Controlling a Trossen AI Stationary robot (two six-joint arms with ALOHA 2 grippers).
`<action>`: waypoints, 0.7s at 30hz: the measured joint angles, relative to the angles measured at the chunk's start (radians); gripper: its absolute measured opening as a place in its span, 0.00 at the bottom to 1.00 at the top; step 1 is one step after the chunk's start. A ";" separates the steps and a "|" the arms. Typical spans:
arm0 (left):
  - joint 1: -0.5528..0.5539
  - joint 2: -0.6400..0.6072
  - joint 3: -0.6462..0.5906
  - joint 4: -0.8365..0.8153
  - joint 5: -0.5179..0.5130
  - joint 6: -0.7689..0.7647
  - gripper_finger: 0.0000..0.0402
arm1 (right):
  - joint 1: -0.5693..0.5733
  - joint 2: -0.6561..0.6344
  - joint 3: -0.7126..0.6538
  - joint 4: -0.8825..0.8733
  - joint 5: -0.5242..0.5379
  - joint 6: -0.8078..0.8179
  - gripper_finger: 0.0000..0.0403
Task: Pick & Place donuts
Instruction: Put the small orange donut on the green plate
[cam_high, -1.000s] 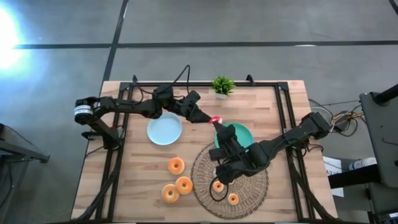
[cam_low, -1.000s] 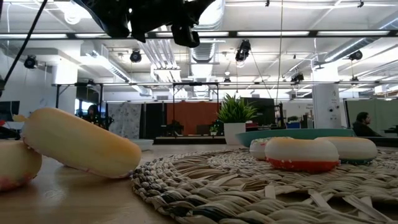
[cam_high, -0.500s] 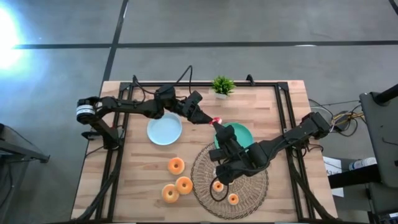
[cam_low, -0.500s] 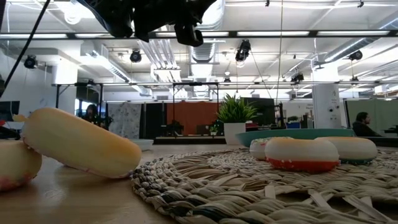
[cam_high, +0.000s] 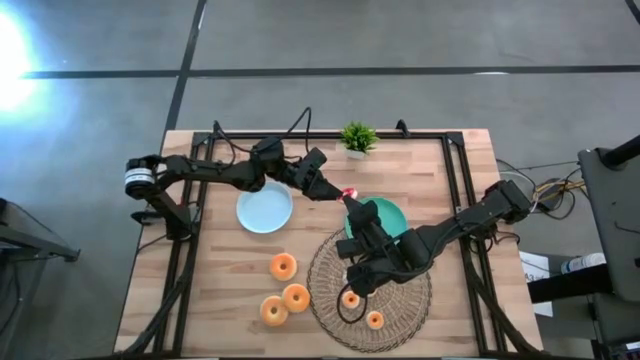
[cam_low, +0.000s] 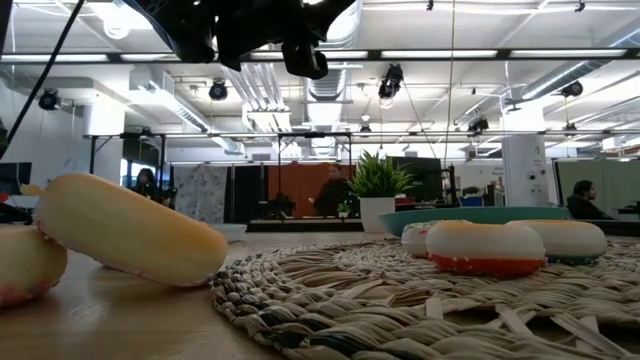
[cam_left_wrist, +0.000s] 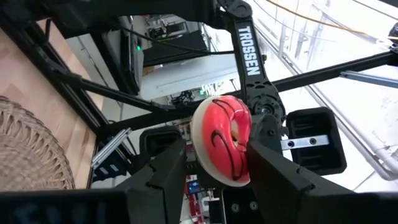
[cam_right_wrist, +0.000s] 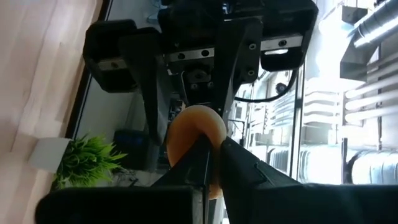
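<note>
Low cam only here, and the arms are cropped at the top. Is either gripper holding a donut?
Observer: Yes. In the left wrist view, the left gripper is clamped on a pink donut.
Operator: Where's the right gripper?
Observer: The right gripper is nose to nose with the left, closed beside the same donut.
Operator: Over what?
Observer: In the high view they meet at the green plate's edge, on the side toward the blue plate.

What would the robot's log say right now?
step: handover | pink donut: gripped by left gripper, beside green plate
</note>
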 joint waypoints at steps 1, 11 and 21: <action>0.000 0.000 -0.001 0.014 -0.003 -0.003 0.35 | 0.000 -0.001 0.000 0.001 -0.001 0.016 0.04; -0.008 0.002 -0.002 0.040 -0.010 -0.002 0.34 | 0.000 -0.001 -0.012 0.000 -0.004 0.120 0.04; -0.010 0.002 -0.002 0.045 0.008 0.043 0.15 | 0.000 -0.001 -0.014 0.000 -0.030 0.154 0.10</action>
